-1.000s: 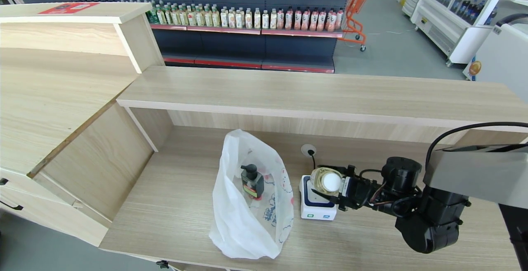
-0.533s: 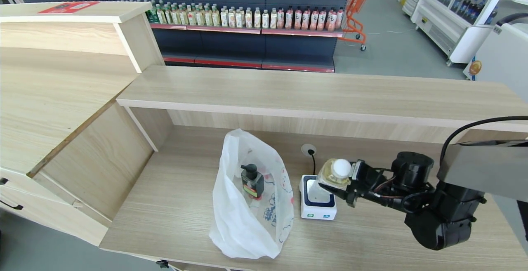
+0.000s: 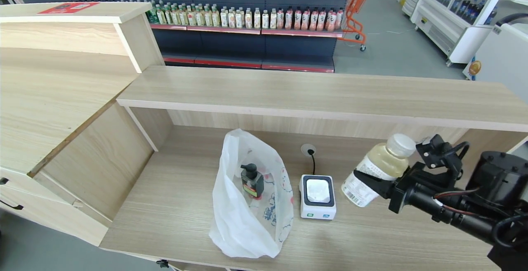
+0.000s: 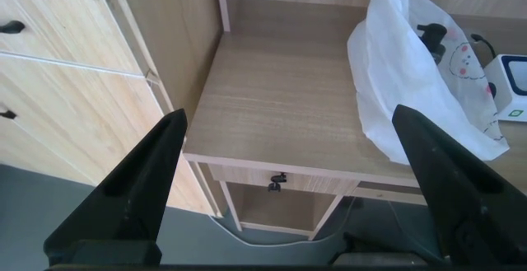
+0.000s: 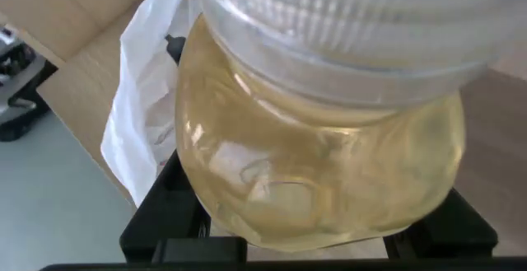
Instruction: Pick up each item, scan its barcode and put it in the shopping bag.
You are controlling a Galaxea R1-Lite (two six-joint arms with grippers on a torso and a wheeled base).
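Fingers [image 4: 132, 189] wide apart on the left gripper [image 4: 288, 114], with nothing between them, off the near left end of the pale wooden counter [image 3: 173, 217]. Next along, slumped on that counter with its mouth gaping: white thin plastic shopping bag [image 3: 243, 229], with a dark pump-top bottle [image 3: 252, 182] already inside. Just beside the bag's right side, contact hard to judge: small white box scanner with a dark glass window [image 3: 317, 196], window facing up. Further right, apart from the scanner and raised above the counter: clear plastic bottle of pale yellow drink with a white cap [image 3: 381, 166], clamped round its lower body by the black fingers [image 3: 373, 180] of the right gripper [image 3: 363, 178], closed firmly on it. Tilts with the cap up and away to the right, base down toward the scanner, barcode [image 3: 353, 196] low on the label at the near side. Probably calls for a carry leftward, over the scanner and on to the bag's mouth, base leading; right arm far nearer than left. Cannot tell whether the barcode has been read.
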